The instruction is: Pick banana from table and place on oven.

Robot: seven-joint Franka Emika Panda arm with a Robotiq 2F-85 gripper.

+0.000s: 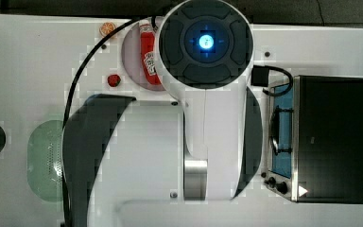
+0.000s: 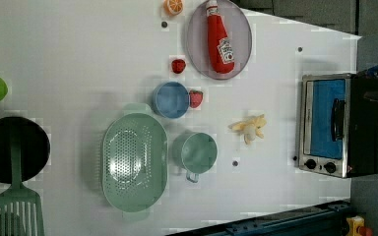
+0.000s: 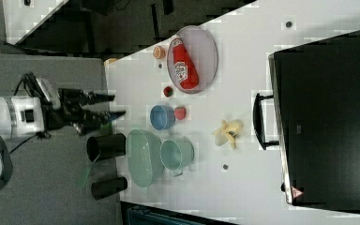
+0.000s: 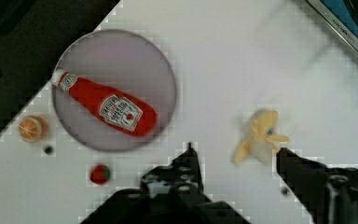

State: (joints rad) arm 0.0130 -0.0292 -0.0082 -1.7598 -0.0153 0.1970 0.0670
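Note:
The banana (image 2: 248,129) lies on the white table (image 2: 78,49), pale yellow with its peel strips splayed, a short way from the oven's door. It also shows in the right view (image 3: 227,131) and in the wrist view (image 4: 260,135). The oven (image 2: 342,125) is a boxy toaster oven with a black top (image 3: 330,117), a bluish glass door and black knobs; in the top view the oven (image 1: 333,137) stands at the right. My gripper (image 3: 118,105) is open and holds nothing, well above the table. In the wrist view the gripper (image 4: 234,148) frames the banana far below.
A ketchup bottle (image 2: 220,39) lies on a grey plate (image 2: 199,54), with an orange slice (image 2: 173,6) and a strawberry (image 2: 178,65) close by. A blue bowl (image 2: 170,100), green mug (image 2: 197,153), green colander (image 2: 134,162), black utensil holder and spatula (image 2: 17,211) stand farther from the oven.

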